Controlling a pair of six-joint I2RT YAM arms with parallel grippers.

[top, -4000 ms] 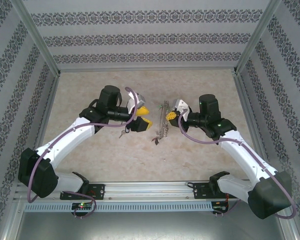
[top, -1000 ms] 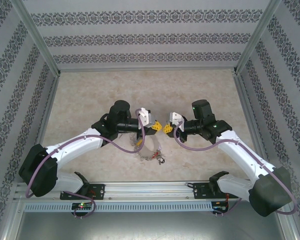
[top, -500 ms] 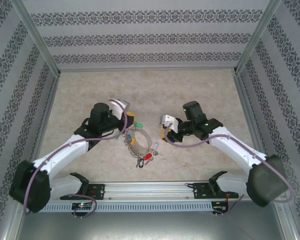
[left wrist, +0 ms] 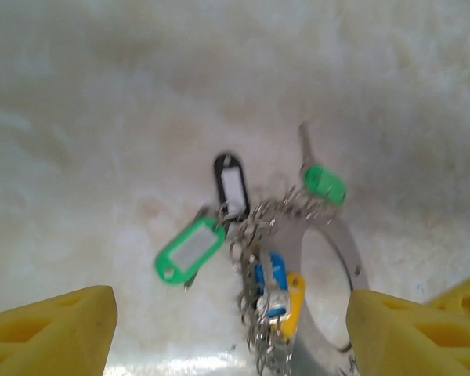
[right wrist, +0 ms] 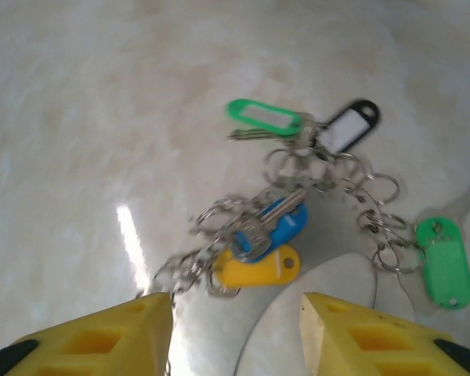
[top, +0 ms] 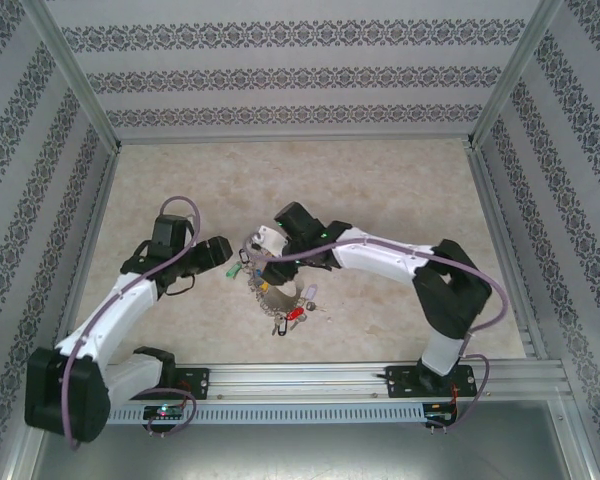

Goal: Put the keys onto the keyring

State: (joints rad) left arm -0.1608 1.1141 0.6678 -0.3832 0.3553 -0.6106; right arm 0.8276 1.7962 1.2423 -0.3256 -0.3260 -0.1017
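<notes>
The keyring (top: 276, 292) lies flat on the table, a wide grey band (left wrist: 348, 258) strung with small rings and keys with tags. A key with a black tag (left wrist: 231, 181) rests at the far end of the cluster, touching the chain of small rings (right wrist: 345, 127). I cannot tell whether it is linked on. Green (left wrist: 189, 247), blue (right wrist: 276, 222), yellow (right wrist: 255, 270) and red (top: 296, 314) tags spread around it. My left gripper (left wrist: 231, 313) hangs open, drawn back left of the ring (top: 218, 256). My right gripper (right wrist: 236, 305) is open above the ring's band (right wrist: 317, 235), holding nothing (top: 261, 244).
The right arm (top: 380, 258) stretches leftwards across the middle of the table. Patterned walls (top: 40, 200) close in three sides, and an aluminium rail (top: 300, 378) runs along the near edge. Bare marbled tabletop (top: 310, 180) lies beyond the ring.
The right gripper has opened and the keyring now lies on the table. The left arm has drawn back to the left. The right arm has swung left over the ring.
</notes>
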